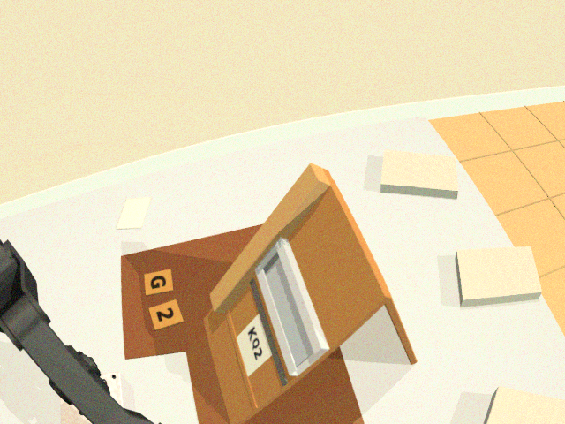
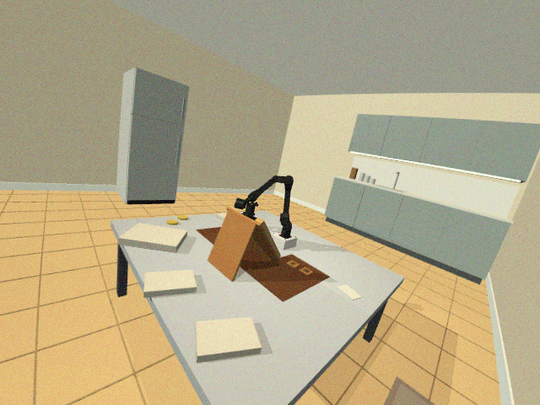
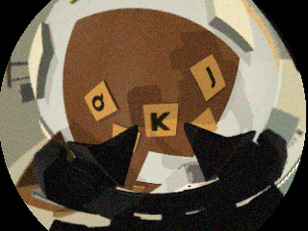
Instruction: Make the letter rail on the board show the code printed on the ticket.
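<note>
My gripper [image 3: 162,126] is open and empty in the wrist view, its fingertips on either side of the near part of the K tile [image 3: 156,114]; height is hard to tell. The Q tile [image 3: 100,101] lies left, the J tile [image 3: 207,77] right. Two tiles [image 3: 124,131] [image 3: 205,120] are partly hidden by the fingers, letters unreadable. The G tile [image 1: 158,282] [image 2: 305,270] and the 2 tile [image 1: 165,314] [image 2: 292,263] lie on the brown mat [image 1: 137,344] [image 2: 283,289]. The sloped board [image 1: 337,255] [image 2: 233,244] bears an empty silver rail [image 1: 306,296] and the ticket [image 1: 253,343], reading KQ2.
Three cream blocks [image 1: 418,170] [image 1: 497,274] [image 1: 529,408] lie behind the board near the counter's edge. A pale card [image 1: 133,213] [image 2: 349,292] lies beyond the mat. Two yellow discs [image 2: 172,221] [image 2: 182,217] lie at the far edge. The arm [image 1: 55,351] crosses the lower left.
</note>
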You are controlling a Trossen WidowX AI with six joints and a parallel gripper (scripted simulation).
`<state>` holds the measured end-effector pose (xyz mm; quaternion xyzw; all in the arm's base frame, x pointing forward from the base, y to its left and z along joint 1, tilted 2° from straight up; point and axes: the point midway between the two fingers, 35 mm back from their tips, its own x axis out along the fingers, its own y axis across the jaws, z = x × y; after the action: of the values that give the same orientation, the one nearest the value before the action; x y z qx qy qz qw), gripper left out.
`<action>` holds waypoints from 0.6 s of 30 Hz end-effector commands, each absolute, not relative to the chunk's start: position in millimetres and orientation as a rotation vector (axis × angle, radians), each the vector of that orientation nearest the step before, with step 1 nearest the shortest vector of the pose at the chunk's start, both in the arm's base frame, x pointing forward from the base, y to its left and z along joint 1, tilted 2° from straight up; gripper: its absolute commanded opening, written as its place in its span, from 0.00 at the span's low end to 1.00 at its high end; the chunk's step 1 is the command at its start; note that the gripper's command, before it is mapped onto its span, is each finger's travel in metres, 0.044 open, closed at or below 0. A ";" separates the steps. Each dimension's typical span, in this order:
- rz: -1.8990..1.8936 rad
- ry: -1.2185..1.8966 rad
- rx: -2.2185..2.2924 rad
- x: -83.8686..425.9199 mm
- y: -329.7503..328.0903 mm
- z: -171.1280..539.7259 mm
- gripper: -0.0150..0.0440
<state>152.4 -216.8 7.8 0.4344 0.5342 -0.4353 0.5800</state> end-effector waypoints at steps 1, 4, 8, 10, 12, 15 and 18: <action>-1.020 1.256 1.015 150.9 -215.9 6.0 0.83; -1.020 1.256 1.015 150.9 -215.9 6.0 0.83; -1.020 1.256 1.015 151.0 -216.0 4.5 0.83; -1.020 1.256 1.015 151.1 -216.1 2.2 0.83; -1.020 1.256 1.016 151.3 -216.2 -0.8 0.83; -1.020 1.256 1.016 151.4 -216.4 -5.3 0.83; -1.020 1.256 1.016 151.6 -216.4 -9.9 0.83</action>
<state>154.8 -220.4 -0.2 0.4330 0.5286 -0.4371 0.5848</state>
